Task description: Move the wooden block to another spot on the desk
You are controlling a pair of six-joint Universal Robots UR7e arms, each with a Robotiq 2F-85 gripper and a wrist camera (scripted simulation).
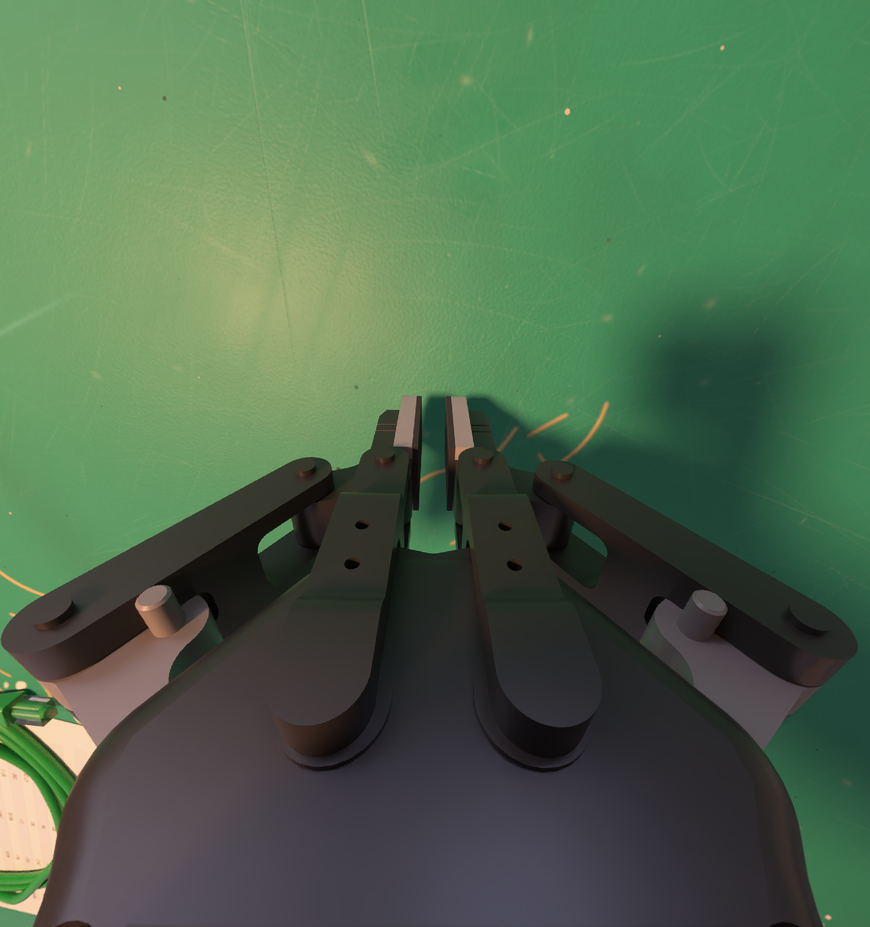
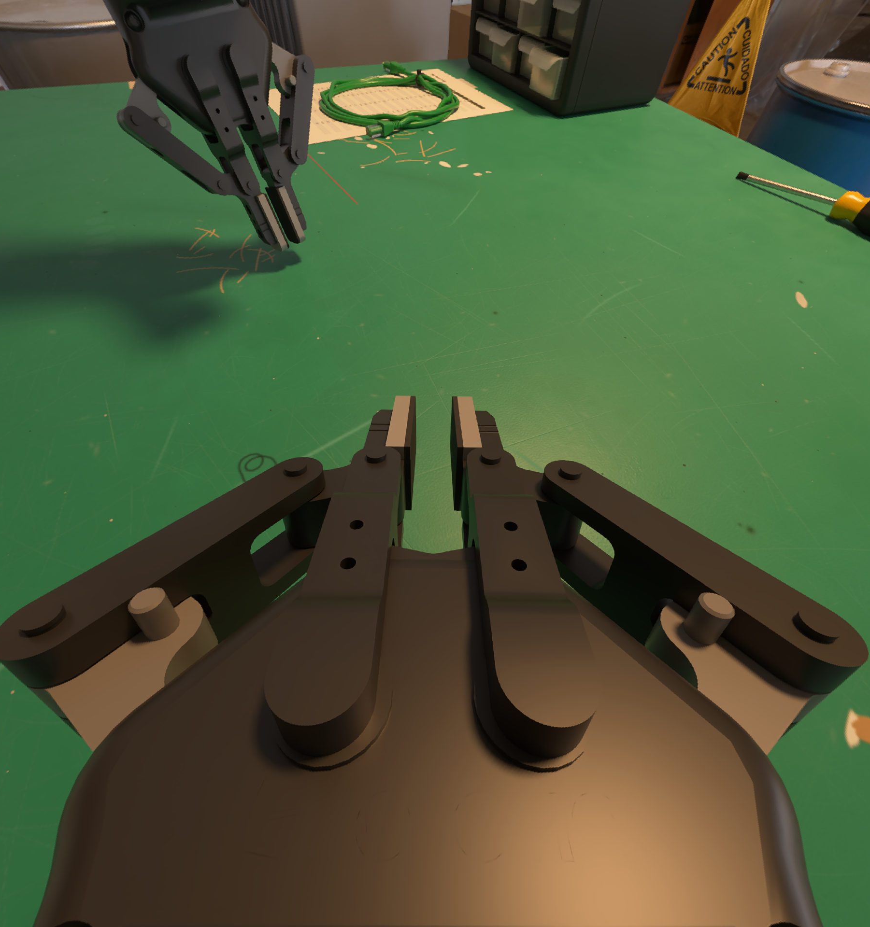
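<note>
No wooden block shows in either view. My left gripper (image 1: 434,401) points down at the bare green desk top (image 1: 422,200), its tips close above it. Its jaws are nearly together with a narrow gap and hold nothing. It also shows in the right wrist view (image 2: 284,241), at the far left, over some thin wood shavings (image 2: 222,261). My right gripper (image 2: 434,401) hovers low over the green desk (image 2: 523,301). Its jaws are also nearly together and empty.
A coiled green cable (image 2: 387,103) lies on a sheet of paper (image 2: 478,103) at the back; both show in the left wrist view's lower left corner (image 1: 16,752). A dark drawer cabinet (image 2: 563,55) stands at the back right. A screwdriver (image 2: 824,200) lies at the right edge. A yellow floor sign (image 2: 724,60) and a blue drum (image 2: 839,120) stand beyond the desk.
</note>
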